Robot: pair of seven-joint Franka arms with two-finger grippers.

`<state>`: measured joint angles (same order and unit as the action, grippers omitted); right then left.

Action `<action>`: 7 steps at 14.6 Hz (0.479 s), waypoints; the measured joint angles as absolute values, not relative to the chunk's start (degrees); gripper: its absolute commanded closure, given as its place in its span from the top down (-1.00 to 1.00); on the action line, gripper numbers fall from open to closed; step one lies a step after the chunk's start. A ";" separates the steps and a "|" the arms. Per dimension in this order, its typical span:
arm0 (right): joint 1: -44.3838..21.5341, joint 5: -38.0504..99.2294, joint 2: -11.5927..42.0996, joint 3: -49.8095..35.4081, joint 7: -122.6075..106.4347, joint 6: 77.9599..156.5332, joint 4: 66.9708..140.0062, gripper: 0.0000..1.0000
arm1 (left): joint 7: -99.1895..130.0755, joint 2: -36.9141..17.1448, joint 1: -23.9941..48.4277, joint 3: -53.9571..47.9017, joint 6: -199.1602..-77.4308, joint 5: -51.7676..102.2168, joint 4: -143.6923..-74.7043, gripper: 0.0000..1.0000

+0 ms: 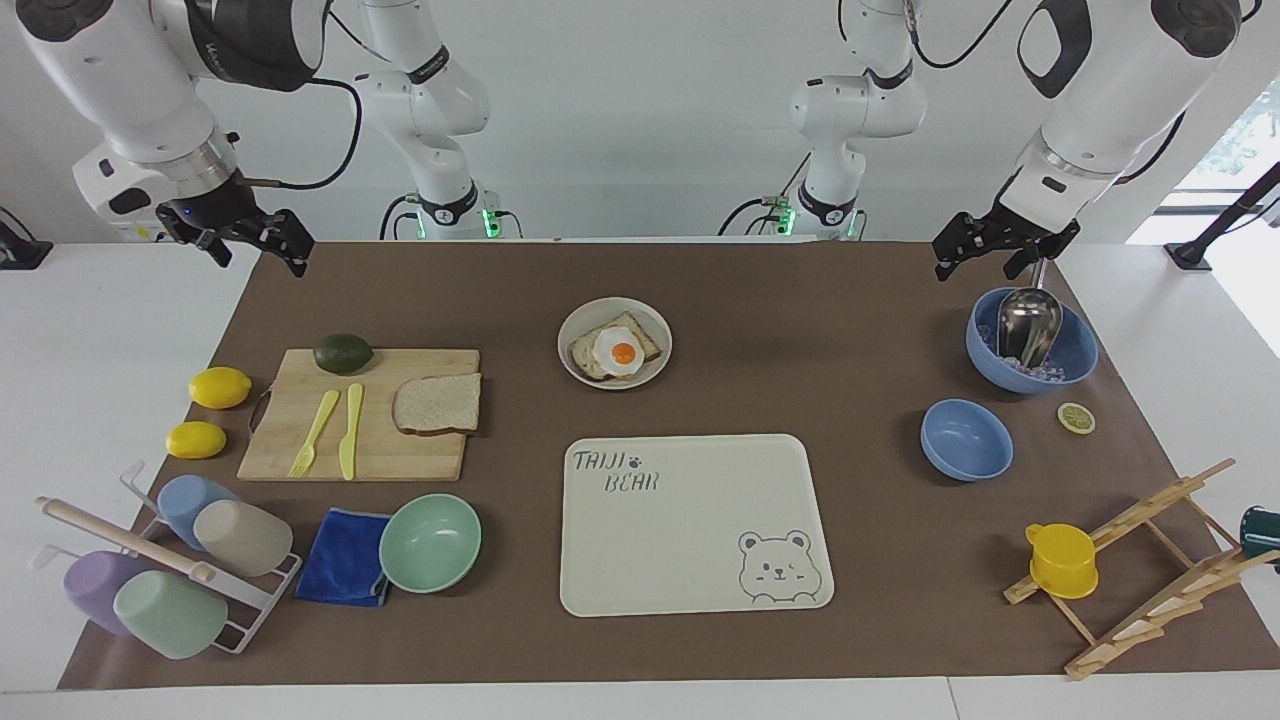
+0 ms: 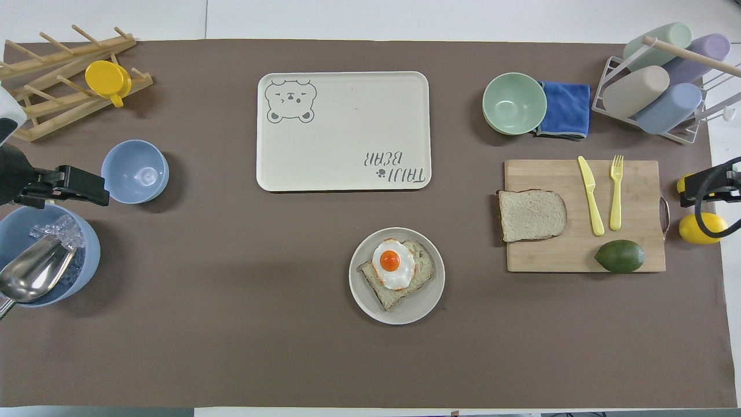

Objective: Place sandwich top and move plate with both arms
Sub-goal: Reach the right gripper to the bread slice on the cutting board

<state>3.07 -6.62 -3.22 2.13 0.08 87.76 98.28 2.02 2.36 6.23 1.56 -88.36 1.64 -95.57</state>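
The plate was recorded near the middle of the table, nearer to the robots than the bear-printed tray; it was seen to carry a bread slice topped by a fried egg. The tray itself was noted bare of objects. The sandwich top was found lying flat on the cutting board, toward the right arm's end of the table from the plate, at the board edge closest to the plate. A yellow knife, a yellow fork and an avocado were also logged on the board. The mint green bowl beside the blue cloth was observed empty. Toward the left arm's end from the plate, a large blue bowl was seen to hold ice and a metal scoop; the small blue bowl was empty. The right gripper was noted raised over the table edge, fingers spread and grasping nothing. The left gripper was held over the large blue bowl's rim, fingers likewise released and empty.
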 measured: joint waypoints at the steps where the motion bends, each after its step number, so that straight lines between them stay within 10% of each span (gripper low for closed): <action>1: 0.15 -9.40 -3.24 1.78 1.36 88.53 100.02 1.00 | 2.02 2.36 6.23 1.56 -88.36 1.64 -95.57 1.00; 7: -24.82 -19.70 5.25 -0.31 28.26 92.99 106.77 1.00 | 2.02 2.36 6.23 1.55 -88.36 1.64 -95.57 1.00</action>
